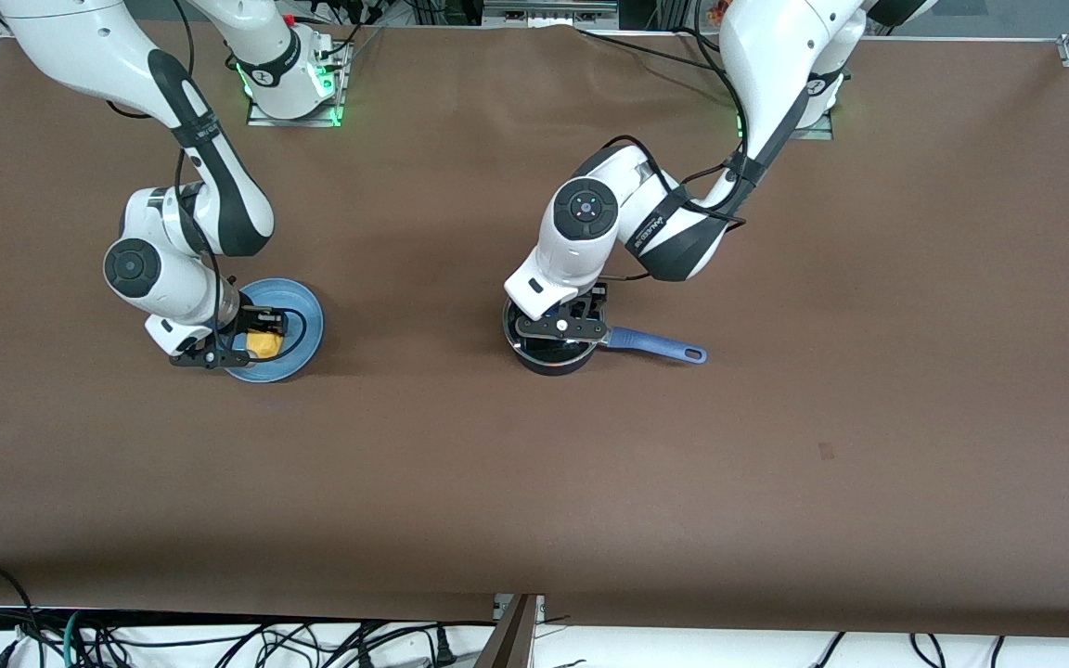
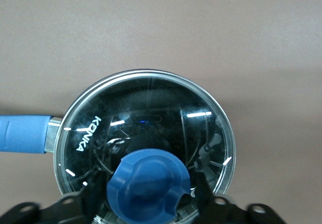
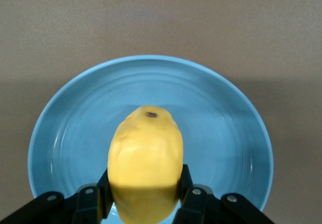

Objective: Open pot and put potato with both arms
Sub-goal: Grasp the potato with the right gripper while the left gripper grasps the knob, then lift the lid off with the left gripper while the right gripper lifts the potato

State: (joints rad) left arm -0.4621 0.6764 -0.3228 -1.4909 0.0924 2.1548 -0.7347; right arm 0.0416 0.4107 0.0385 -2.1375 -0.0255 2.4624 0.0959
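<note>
Pot [image 1: 548, 348] and plate [image 1: 298, 320] on brown table [image 1: 534, 464].

The glass lid [image 2: 146, 133] covers the pot [image 1: 548, 357], so the way inside is blocked. The brown table [image 1: 460, 464] nearer the front camera is bare.

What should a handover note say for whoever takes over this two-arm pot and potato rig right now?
Left gripper: down over the small black saucepan, its fingers on either side of the blue knob of the clear glass lid; grip not confirmed.
Right gripper: shut on the yellow oval potato, at the light-blue round plate.
Layout: saucepan mid-table, its long blue handle pointing toward the left arm's end; plate toward the right arm's end.
Done: potato gripped, knob reached.
Left: lift the lid off, carry the potato over and drop it in the saucepan.
</note>
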